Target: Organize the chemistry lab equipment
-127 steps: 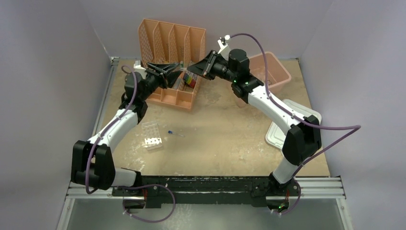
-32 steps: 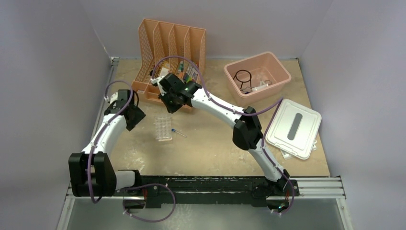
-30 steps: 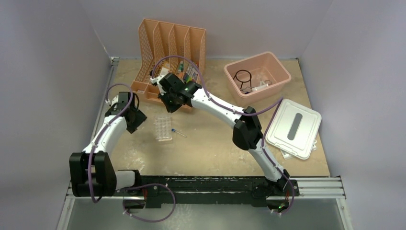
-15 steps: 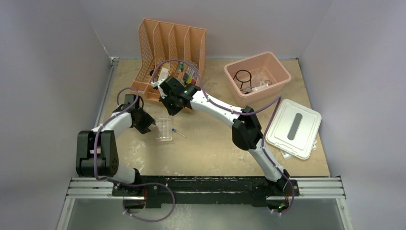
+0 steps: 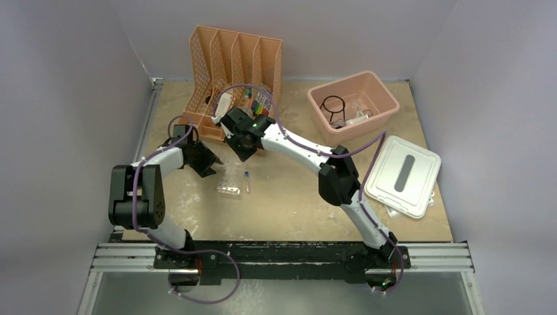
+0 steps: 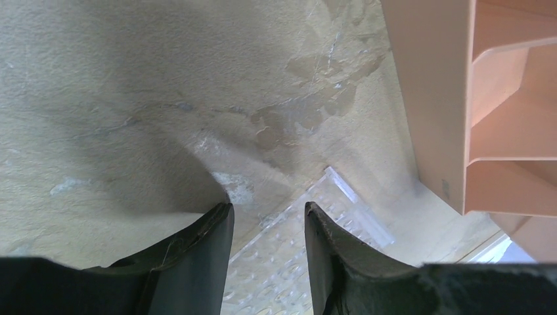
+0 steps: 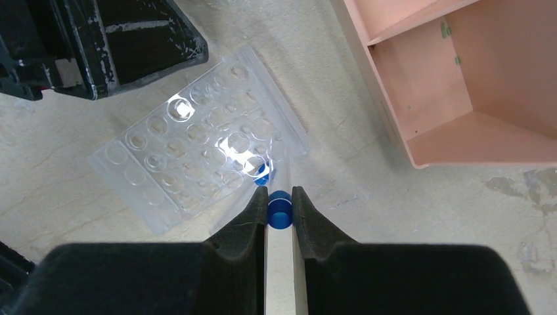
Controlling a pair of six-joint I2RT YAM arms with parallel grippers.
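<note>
Rack first: clear plastic tube rack (image 7: 197, 154), rows of round wells, glinting, left of centre in the right wrist view. In the top view only a narrow pale strip below the two grippers; flat or tipped, impossible to tell. Blue-capped clear tube (image 7: 280, 211) pinched at its cap between the fingertips of the right gripper (image 7: 280, 194), jaws almost together on it, at the rack's lower right edge. Second patch of blue just above that cap, at the rack's rim; another cap or a reflection, cannot tell. Left gripper (image 6: 266, 213) parted by a plain gap, nothing between the fingers, over one corner of the rack at the bottom of the left wrist view.

Counts: one rack; one tube for certain. One black wire ring with stem (image 5: 334, 105) inside the pink plastic tub (image 5: 389, 100) at upper right, beside pale clear pieces (image 5: 358, 118) too small to name. One white rectangular lid (image 5: 420, 164) at right, apart from the tub. One peach slotted file organizer (image 5: 226, 52), four upright slots, upper centre-left, with small coloured items (image 5: 261, 104) in its front tray.

Room: organizer's front wall close above the rack and both grippers. Bare sandy table (image 5: 295, 203) across the lower middle, between rack and lid, and along the bottom edge.
</note>
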